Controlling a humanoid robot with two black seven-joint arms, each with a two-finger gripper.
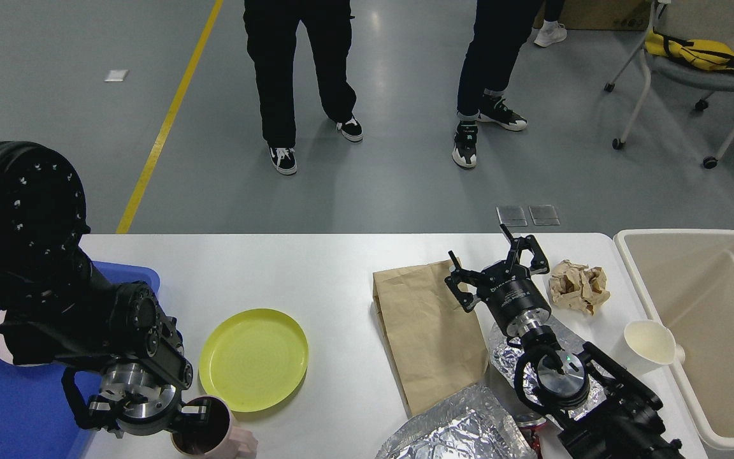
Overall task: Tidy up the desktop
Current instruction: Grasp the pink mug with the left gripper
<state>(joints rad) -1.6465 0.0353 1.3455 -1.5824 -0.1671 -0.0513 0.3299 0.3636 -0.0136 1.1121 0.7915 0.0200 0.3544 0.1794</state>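
Task is early: left end effector [198,417] lowering open over pink mug [214,437] at lower left, right end effector [494,268] released w/ nothing, yellow plate [253,358], brown paper bag [421,331], foil [456,430] left on worktop [316,268].

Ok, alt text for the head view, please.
The left gripper is at a pink mug at the white desktop's near edge, beside a yellow plate. The right gripper hangs open over a paper bag.
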